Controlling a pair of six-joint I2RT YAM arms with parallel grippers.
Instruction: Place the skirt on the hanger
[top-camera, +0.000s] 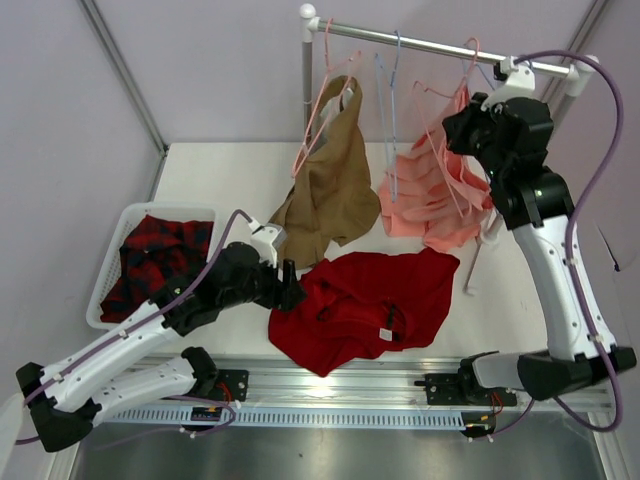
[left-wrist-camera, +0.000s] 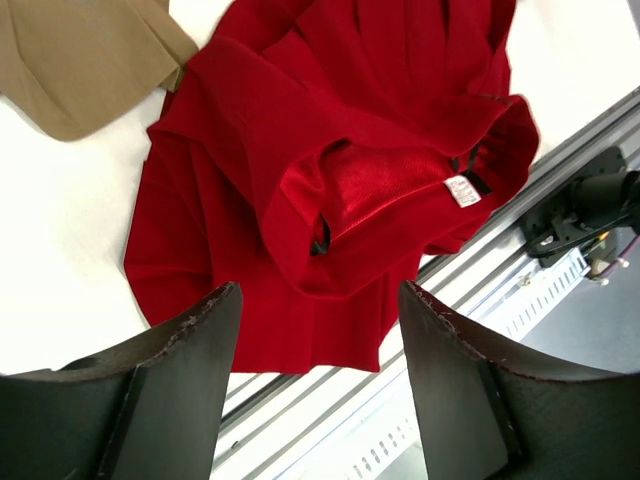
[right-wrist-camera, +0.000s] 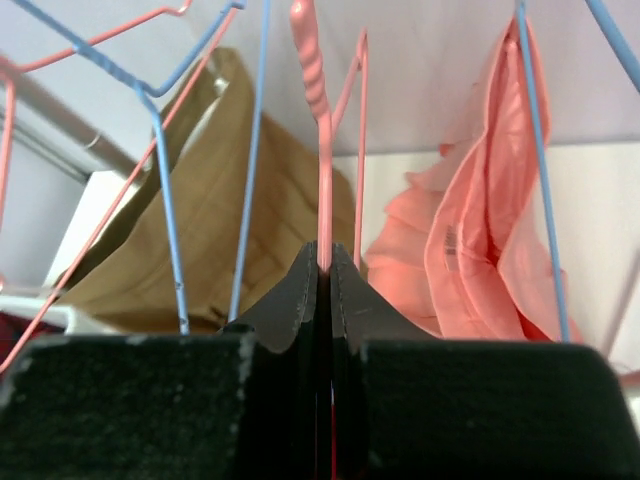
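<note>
Left gripper (left-wrist-camera: 320, 290), jaws apart, has the skirt (top-camera: 365, 300) just at its 3 o'clock; right gripper (right-wrist-camera: 322, 252) clamps the hanger (right-wrist-camera: 323, 170), well apart

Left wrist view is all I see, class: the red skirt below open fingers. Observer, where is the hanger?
Observer: The hanger is clamped in the right gripper, which is shut on its thin pink wire.
Operator: Where is that gripper?
Observer: Raised beside the rail, at the back right of the top view.
Operator: Anything left of my arm?
Observer: A white basket holding a plaid garment.
</note>
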